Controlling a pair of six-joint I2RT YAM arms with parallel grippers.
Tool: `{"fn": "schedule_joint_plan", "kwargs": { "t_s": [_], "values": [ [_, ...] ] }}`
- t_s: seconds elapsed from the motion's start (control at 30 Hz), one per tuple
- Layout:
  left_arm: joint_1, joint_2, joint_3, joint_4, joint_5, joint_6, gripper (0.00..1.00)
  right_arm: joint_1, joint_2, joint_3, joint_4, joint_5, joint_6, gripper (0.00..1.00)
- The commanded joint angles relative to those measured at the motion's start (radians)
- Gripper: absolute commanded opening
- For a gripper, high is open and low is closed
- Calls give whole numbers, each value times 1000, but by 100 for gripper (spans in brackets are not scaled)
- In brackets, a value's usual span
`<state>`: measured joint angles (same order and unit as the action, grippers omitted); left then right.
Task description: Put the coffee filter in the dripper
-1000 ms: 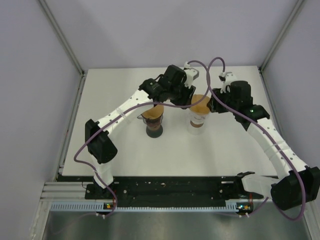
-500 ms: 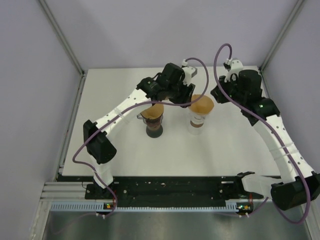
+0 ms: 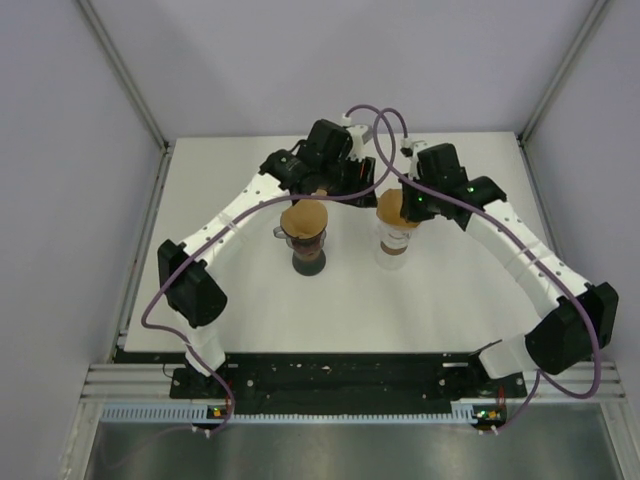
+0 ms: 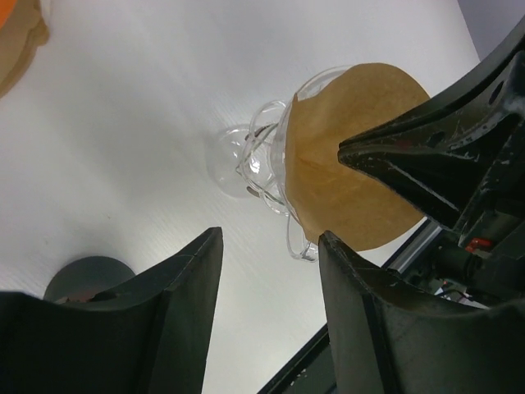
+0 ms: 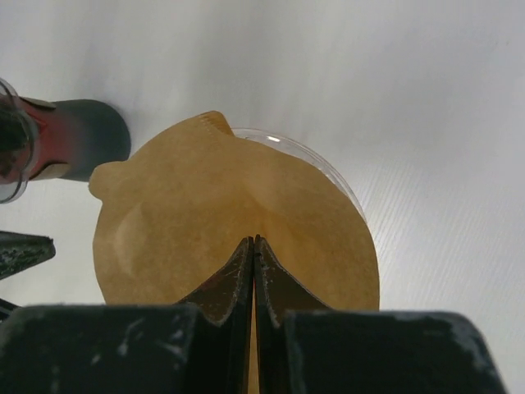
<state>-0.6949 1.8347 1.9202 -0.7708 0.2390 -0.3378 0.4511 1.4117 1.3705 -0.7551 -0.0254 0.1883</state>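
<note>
Filters (image 3: 303,218), two; glass vessels (image 3: 397,243), two.

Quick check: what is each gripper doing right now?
Left gripper: open, holding nothing.
Right gripper: closed, holding nothing, over the coffee filter.

The filter (image 5: 238,222) hides the glass vessel (image 5: 328,171) except a rim arc, centre right; the dark-based glass piece (image 5: 78,144) is cut off at upper left.
</note>
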Motion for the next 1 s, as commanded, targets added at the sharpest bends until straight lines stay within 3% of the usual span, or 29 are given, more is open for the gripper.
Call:
{"fn": "schedule_joint_plan", "kwargs": {
  "t_s": [0.0,0.6,0.97],
  "values": [
    [-5,-15,-18,45,54,-53,56,14,12,61,-23,82,34,0],
    [-3,69,-35,85,177,-115,42,95,207,95,-76,170,73,0],
    [17,71,-12,62,168,-109,41,100,273,79,-79,142,69,0]
  ]
}}
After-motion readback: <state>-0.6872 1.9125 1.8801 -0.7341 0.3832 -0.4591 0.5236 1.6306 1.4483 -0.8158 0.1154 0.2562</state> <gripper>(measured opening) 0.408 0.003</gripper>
